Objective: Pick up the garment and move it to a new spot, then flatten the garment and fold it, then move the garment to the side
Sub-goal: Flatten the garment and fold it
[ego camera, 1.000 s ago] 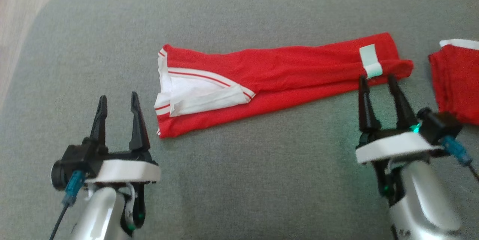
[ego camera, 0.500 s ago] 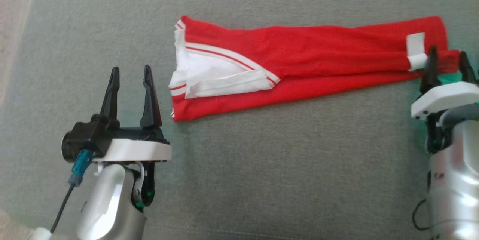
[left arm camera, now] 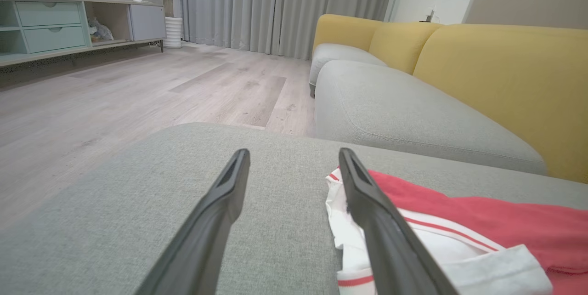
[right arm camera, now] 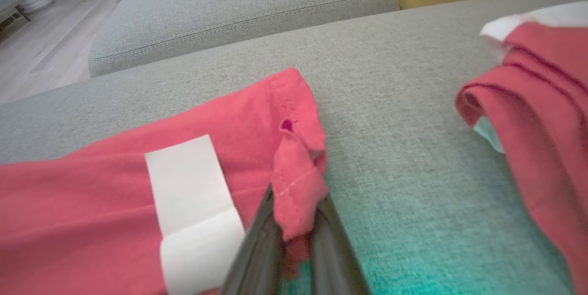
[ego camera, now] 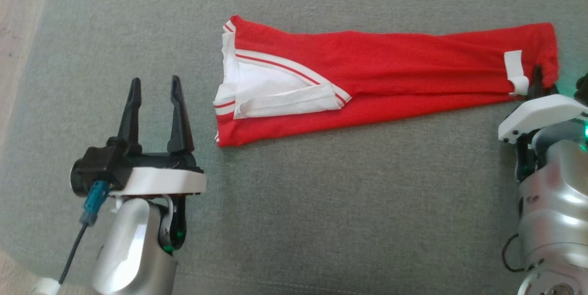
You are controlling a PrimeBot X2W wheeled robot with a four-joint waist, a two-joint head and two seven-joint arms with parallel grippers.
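Note:
The garment point(ego camera: 390, 70) is red with white trim, folded into a long strip across the grey cushion point(ego camera: 321, 217). Its white-lined waist end points left and a white label point(ego camera: 514, 72) sits near its right end. In the head view, my right gripper point(ego camera: 539, 84) is at the strip's right end. The right wrist view shows that gripper point(right arm camera: 296, 203) shut on a bunched red corner of the garment point(right arm camera: 138, 184). My left gripper point(ego camera: 155, 81) stands open just left of the waist end, nothing between its fingers. In the left wrist view, its right finger point(left arm camera: 367, 203) is beside the garment point(left arm camera: 459, 212).
A second red cloth point(right arm camera: 542, 83) with a white edge lies to the right of the held corner. Wooden floor point(ego camera: 18, 10) borders the cushion on the left. Another grey seat point(left arm camera: 390, 106) and a yellow sofa back point(left arm camera: 496, 70) lie beyond.
The head camera has shifted. My right gripper reached the garment's right end and went from open to shut on its corner. The left gripper stays open beside the waist end.

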